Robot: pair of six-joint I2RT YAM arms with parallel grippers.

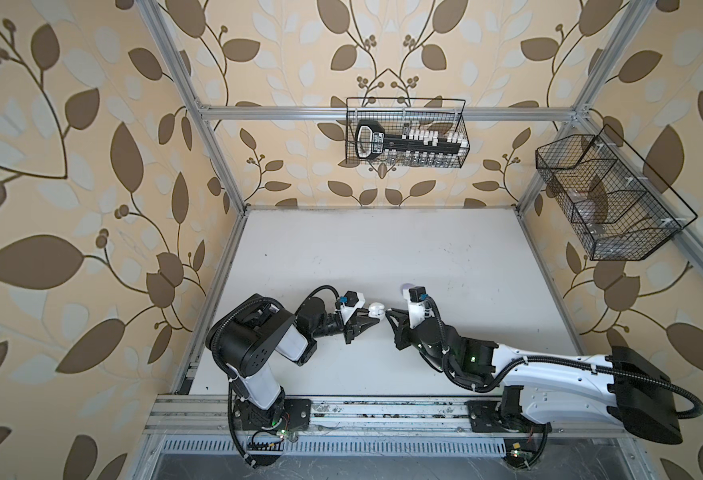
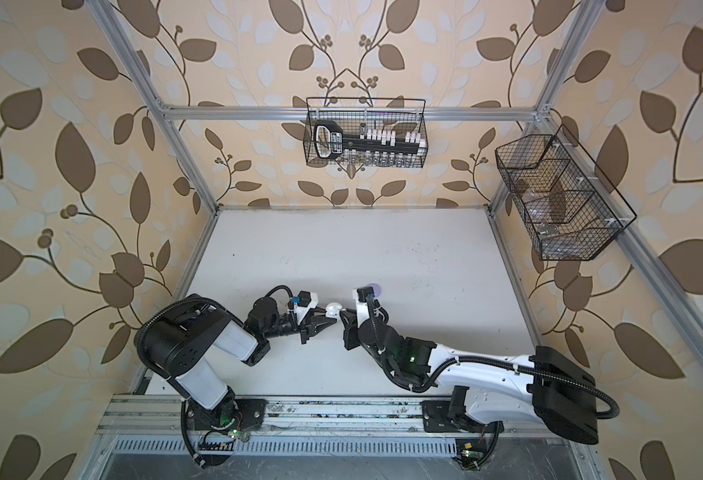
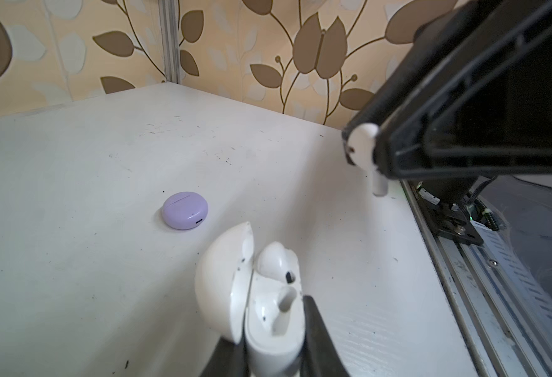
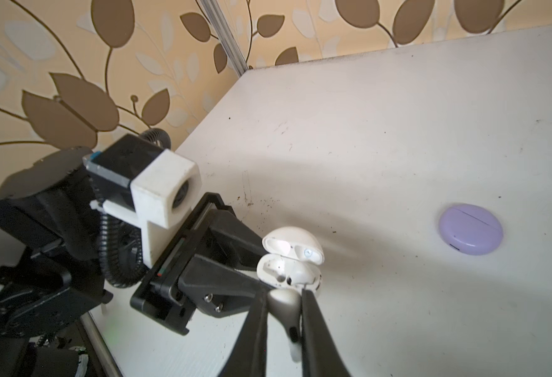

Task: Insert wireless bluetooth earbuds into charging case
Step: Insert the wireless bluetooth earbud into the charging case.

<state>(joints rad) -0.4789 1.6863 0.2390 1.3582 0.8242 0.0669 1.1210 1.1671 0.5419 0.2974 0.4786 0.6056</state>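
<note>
Gripping the open white charging case [image 3: 269, 329] in the left gripper [image 3: 271, 318], one white earbud [image 3: 276, 259] seated inside. Pinching a second white earbud [image 4: 284, 305] in the right gripper [image 4: 284, 292], beside the case. Closed lavender case [image 3: 185, 210] well apart on the table [image 3: 72, 196]

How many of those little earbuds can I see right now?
2. One white earbud sits in the open white case held by the left tool; a second earbud is pinched in the right tool. More may hide inside the closed lavender case.
</note>
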